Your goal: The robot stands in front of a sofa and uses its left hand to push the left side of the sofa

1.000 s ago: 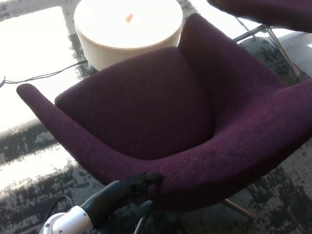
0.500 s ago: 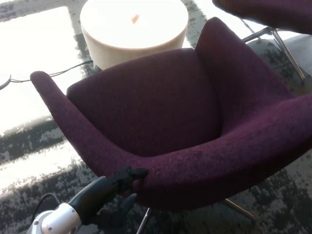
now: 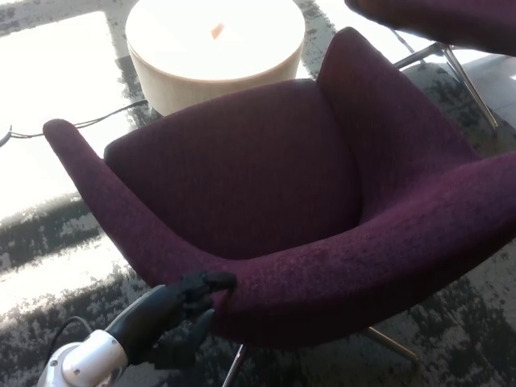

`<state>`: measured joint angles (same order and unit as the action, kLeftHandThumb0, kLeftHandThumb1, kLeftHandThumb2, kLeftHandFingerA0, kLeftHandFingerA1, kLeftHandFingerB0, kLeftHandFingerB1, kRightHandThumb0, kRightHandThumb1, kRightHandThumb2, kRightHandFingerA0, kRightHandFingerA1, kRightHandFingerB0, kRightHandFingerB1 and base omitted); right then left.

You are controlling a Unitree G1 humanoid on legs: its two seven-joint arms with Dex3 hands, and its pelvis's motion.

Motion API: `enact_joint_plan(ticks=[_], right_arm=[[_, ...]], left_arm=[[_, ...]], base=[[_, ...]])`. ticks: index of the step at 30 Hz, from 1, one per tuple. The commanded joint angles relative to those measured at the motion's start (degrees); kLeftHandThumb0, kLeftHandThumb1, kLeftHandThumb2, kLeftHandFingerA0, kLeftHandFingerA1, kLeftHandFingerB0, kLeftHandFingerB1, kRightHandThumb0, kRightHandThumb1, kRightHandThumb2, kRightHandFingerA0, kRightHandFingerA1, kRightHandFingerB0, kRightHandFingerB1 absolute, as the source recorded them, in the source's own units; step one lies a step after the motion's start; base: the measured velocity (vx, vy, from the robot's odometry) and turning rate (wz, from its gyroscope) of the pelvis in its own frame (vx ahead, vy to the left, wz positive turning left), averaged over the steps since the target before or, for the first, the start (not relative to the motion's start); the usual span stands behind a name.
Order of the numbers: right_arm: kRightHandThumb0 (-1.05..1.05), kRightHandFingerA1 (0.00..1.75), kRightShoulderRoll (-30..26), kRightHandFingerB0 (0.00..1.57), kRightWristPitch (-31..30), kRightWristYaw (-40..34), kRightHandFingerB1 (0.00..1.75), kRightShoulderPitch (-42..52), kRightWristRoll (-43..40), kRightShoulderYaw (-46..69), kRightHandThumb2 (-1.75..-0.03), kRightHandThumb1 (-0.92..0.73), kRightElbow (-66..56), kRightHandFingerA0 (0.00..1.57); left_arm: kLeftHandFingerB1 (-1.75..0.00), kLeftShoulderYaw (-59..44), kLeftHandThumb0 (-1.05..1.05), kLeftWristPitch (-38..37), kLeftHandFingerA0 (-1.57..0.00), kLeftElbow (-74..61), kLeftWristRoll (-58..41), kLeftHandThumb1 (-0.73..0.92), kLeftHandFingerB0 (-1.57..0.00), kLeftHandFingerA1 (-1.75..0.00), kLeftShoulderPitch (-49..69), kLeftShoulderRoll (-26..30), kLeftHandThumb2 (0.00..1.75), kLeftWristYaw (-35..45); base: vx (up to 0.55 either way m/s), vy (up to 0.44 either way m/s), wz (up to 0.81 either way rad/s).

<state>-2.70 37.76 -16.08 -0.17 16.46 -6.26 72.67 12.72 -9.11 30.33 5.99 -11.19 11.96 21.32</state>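
Contact first: you want the left hand (image 3: 187, 297) flat and firm against the purple sofa (image 3: 266, 201), low on its outer shell at the left corner, and the push driven straight through the forearm so the hand doesn't skid off the fabric. Your fingers (image 3: 211, 282) sit curled and close together, holding nothing, their tips touching the upholstery just under the armrest edge. The sofa fills the middle of the view, directly ahead, with the round cream table (image 3: 211, 48) beyond it. Your right hand doesn't show.
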Motion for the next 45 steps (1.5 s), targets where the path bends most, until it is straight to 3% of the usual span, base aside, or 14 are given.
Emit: enact_joint_plan(ticks=[1,4,5,7,8,16,17,22,28,29,31,32,40,45], right_arm=[[-0.66,0.42,-1.1,0.45,0.6,-0.6,0.38,0.4,0.1,0.0,-0.66,-0.84,0.2,0.54],[-0.66,0.42,-1.1,0.45,0.5,-0.5,0.38,0.4,0.1,0.0,-0.66,-0.84,0.2,0.54],[-0.66,0.42,-1.1,0.46,0.5,-0.7,0.38,0.3,0.1,-0.1,-0.66,-0.85,0.2,0.54],[-0.70,0.46,-1.1,0.44,0.4,-0.8,0.40,0.2,0.1,-0.1,-0.71,-0.76,0.2,0.54],[-0.66,0.42,-1.0,0.46,0.3,-0.4,0.38,0.3,-0.1,0.1,-0.66,-0.84,0.2,0.54],[-0.59,0.62,-1.1,0.30,0.2,-0.1,0.50,0.1,-0.2,0.2,-1.07,-0.67,0.3,0.52],[-0.65,0.43,-1.2,0.47,0.4,-0.6,0.39,0.2,0.2,-0.1,-0.66,-0.84,0.3,0.56],[-0.66,0.56,-1.3,0.40,0.3,-0.2,0.52,0.6,0.3,-0.3,-0.99,-0.68,0.4,0.47],[-0.67,0.56,-1.5,0.42,0.4,-0.6,0.52,0.6,0.5,-0.4,-0.99,-0.69,0.5,0.48],[-0.66,0.44,-1.5,0.46,0.5,-0.5,0.39,0.7,0.6,-0.5,-0.67,-0.85,0.5,0.55],[-0.66,0.56,-1.6,0.42,0.4,-0.7,0.52,0.6,0.9,-0.8,-0.99,-0.69,0.5,0.48],[-0.64,0.45,-1.4,0.47,0.7,-0.6,0.40,0.7,0.6,-0.6,-0.66,-0.85,0.5,0.57],[-0.67,0.56,-1.4,0.42,0.5,-0.1,0.52,0.7,0.4,-0.3,-0.99,-0.69,0.5,0.48],[-0.65,0.44,-1.3,0.48,0.7,-0.1,0.39,0.9,0.4,-0.1,-0.65,-0.84,0.5,0.57]], left_arm=[[-0.27,-2.3,-0.90,-2.4,-0.11,3.6,-0.4,0.92,-0.09,-0.35,-1.4,1.6,0.76,-0.1],[-0.27,-3.3,-0.90,-3.9,-0.11,5.5,-0.3,0.92,-0.09,-0.35,-2.1,2.1,0.76,-0.2],[-0.28,-3.9,-0.90,-3.9,-0.05,6.2,-0.4,0.79,-0.11,-0.43,-2.5,2.4,1.19,-0.3],[-0.26,-4.9,-0.92,-3.9,-0.11,7.4,-0.5,0.92,-0.08,-0.34,-3.1,3.1,0.76,-0.7],[-0.30,-5.5,-0.89,-4.0,-0.07,7.8,-0.6,0.77,-0.09,-0.44,-3.2,3.4,1.18,-0.9],[-0.24,-8.4,-0.90,-5.3,-0.06,11.9,-1.4,0.79,-0.09,-0.41,-4.6,4.3,1.19,0.1],[-0.27,-8.9,-0.82,-5.7,-0.03,12.6,-1.6,0.74,-0.02,-0.44,-4.5,4.9,1.18,0.3],[-0.23,-10.2,-0.91,-6.8,-0.08,14.6,-1.9,0.80,-0.08,-0.45,-3.7,5.5,1.21,1.0],[-0.26,-11.4,-0.90,-6.8,-0.09,16.0,-1.8,0.78,-0.06,-0.46,-3.7,5.3,1.19,0.3],[-0.23,-11.6,-0.93,-7.2,-0.08,16.2,-2.0,0.78,-0.09,-0.46,-3.6,5.3,1.20,0.7],[-0.24,-11.6,-0.93,-7.5,-0.08,16.2,-1.9,0.79,-0.09,-0.45,-3.4,5.7,1.20,0.9],[-0.25,-11.9,-0.90,-7.4,-0.08,16.3,-2.0,0.77,-0.06,-0.46,-3.1,5.9,1.19,0.7],[-0.26,-12.3,-0.90,-8.0,-0.14,17.3,-2.3,0.79,0.00,-0.48,-2.6,6.5,1.21,0.1],[-0.28,-12.2,-0.90,-9.7,-0.10,18.6,-1.9,0.80,0.00,-0.47,-2.5,6.8,1.22,-0.2]], base=[[0.00,0.000,0.00],[0.00,0.000,0.00],[0.00,0.000,0.00],[0.00,0.000,0.00],[0.00,0.000,0.00],[0.00,0.000,0.00],[0.00,0.000,0.00],[0.00,0.000,0.00],[0.00,0.000,0.00],[0.00,0.000,0.00],[0.00,0.000,0.00],[0.00,0.000,0.00],[0.00,0.000,0.00],[0.00,0.000,0.00]])
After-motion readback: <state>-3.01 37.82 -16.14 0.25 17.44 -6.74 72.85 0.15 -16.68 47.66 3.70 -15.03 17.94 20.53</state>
